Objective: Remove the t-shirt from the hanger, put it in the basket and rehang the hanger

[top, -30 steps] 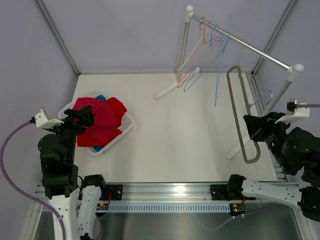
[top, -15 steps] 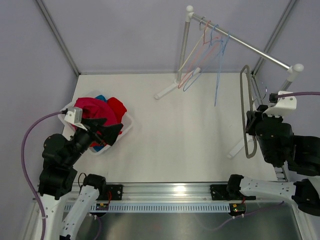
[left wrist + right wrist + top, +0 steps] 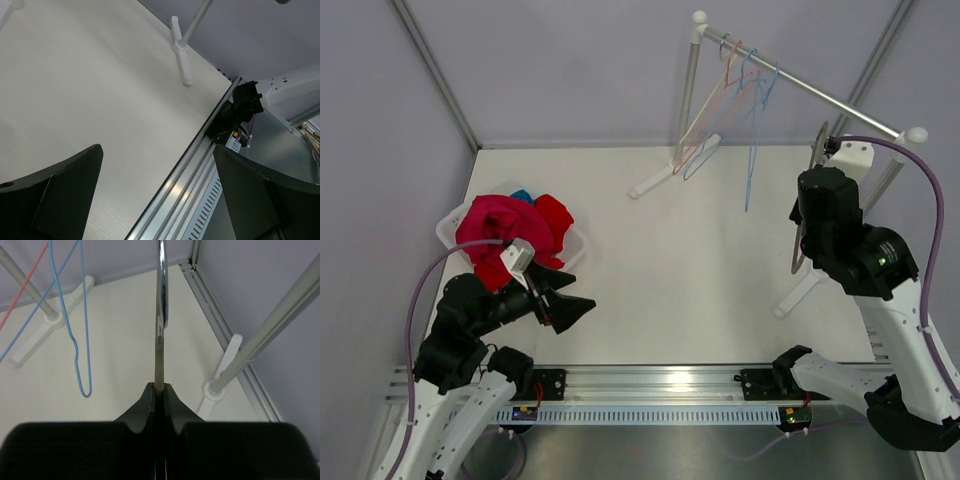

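The t-shirt (image 3: pixel 498 222) lies heaped in the basket (image 3: pixel 446 226) at 9 o'clock, off the hanger (image 3: pixel 158 365). The right gripper (image 3: pixel 159 390) has lifted the hanger edge-on toward the rack (image 3: pixel 820 95) at 2 o'clock. The left gripper (image 3: pixel 575 308) has swung off the basket. The wrist views show the right jaws pinching the hanger and the left jaws spread wide.

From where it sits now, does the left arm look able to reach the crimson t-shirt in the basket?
Probably yes. The left gripper is open and empty over bare table beside the basket, and the t-shirt lies heaped on top, uncovered, with nothing between them.
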Motion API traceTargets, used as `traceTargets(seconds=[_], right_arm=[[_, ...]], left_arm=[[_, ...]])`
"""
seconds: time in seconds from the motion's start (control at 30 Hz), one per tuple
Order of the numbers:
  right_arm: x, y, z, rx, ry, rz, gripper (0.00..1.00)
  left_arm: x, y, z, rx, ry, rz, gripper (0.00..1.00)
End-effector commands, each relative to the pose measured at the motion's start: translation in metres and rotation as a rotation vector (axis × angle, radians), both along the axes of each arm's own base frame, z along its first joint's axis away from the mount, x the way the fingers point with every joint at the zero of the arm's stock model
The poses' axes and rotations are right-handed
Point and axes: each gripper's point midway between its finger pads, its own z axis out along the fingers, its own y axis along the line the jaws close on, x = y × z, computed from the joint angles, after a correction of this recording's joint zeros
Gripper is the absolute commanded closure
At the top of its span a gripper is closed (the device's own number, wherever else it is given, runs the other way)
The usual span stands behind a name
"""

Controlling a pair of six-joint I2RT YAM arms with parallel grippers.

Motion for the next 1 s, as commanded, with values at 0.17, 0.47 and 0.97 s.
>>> traceTargets(seconds=[0.17,0.47,0.97], right_arm=[[0.049,0.007,0.067,0.112,-0.200,0.064,1.00],[0.095,-0.005,0.085,0.150,-0.264,0.075,1.00],[0.134,-0.033,0.039,0.172,-0.165,0.107,1.00]], left_arm=[[-0.022,-0.009,-0.024,-0.008,-0.013,-0.111,0.01],[-0.025,-0.010,-0.021,-0.018,-0.041,-0.111,0.01],[-0.034,-0.011,-0.021,-0.034,-0.039,-0.134,0.01]])
